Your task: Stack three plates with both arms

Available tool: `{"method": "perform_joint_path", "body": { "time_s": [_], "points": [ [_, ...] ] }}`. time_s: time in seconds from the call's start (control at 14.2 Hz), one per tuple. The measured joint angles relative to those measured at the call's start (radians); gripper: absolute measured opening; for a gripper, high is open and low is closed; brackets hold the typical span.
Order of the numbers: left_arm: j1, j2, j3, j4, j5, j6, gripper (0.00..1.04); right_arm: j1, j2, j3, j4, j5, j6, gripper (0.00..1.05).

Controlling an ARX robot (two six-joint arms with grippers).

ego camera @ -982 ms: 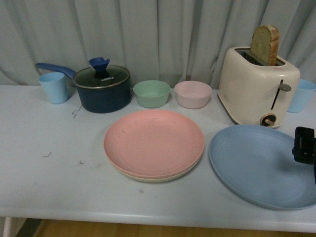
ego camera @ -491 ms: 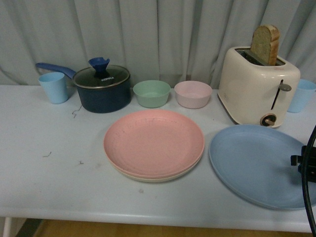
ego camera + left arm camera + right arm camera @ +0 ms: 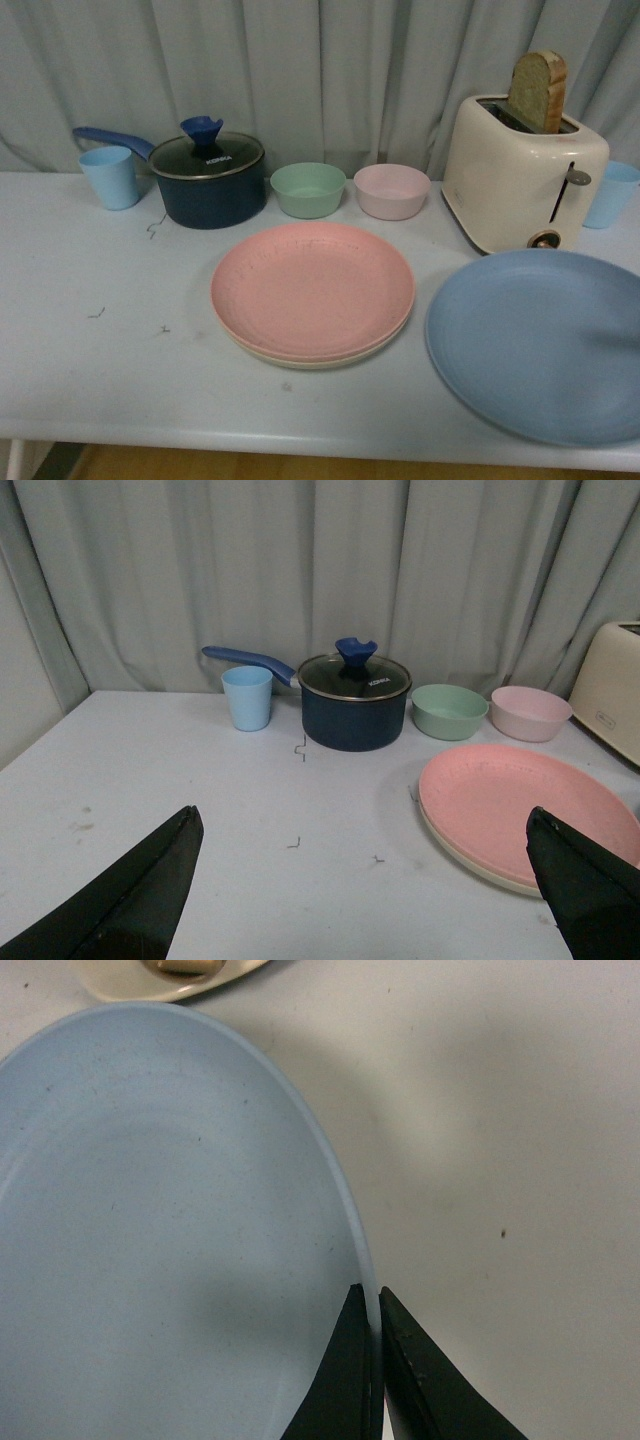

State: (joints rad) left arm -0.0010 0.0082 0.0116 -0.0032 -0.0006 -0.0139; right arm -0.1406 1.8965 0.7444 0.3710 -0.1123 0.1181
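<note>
The pink plate (image 3: 312,288) lies on the beige plate (image 3: 300,358) at the table's middle; only the beige rim shows beneath it. The blue plate (image 3: 540,340) sits to their right, its right side tilted up a little. In the right wrist view my right gripper (image 3: 372,1305) is shut on the blue plate's (image 3: 150,1220) rim, one finger inside and one outside. Neither arm shows in the front view. In the left wrist view my left gripper (image 3: 360,825) is open and empty above the table, left of the pink plate (image 3: 525,810).
A cream toaster (image 3: 525,170) with bread stands right behind the blue plate. A dark blue pot (image 3: 207,178), a green bowl (image 3: 308,188), a pink bowl (image 3: 391,190) and two light blue cups (image 3: 108,175) line the back. The table's front edge (image 3: 300,440) is near.
The right arm's black part at the right edge has left the front view. The blue plate's right side has lifted and the plate looks larger and nearer.
</note>
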Motion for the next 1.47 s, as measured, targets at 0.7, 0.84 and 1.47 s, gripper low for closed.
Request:
{"method": "perform_joint_path", "body": {
  "time_s": [0.7, 0.84, 1.47],
  "points": [
    [0.000, 0.000, 0.000, 0.000, 0.000, 0.000, 0.98, 0.299, 0.066, 0.368, -0.124, -0.059, 0.360, 0.03],
    [0.000, 0.000, 0.000, 0.000, 0.000, 0.000, 0.98, 0.367, 0.174, 0.493, -0.185, -0.023, 0.419, 0.03],
    [0.000, 0.000, 0.000, 0.000, 0.000, 0.000, 0.98, 0.467, 0.275, 0.547, -0.283, 0.058, 0.496, 0.06]
  ]
}}
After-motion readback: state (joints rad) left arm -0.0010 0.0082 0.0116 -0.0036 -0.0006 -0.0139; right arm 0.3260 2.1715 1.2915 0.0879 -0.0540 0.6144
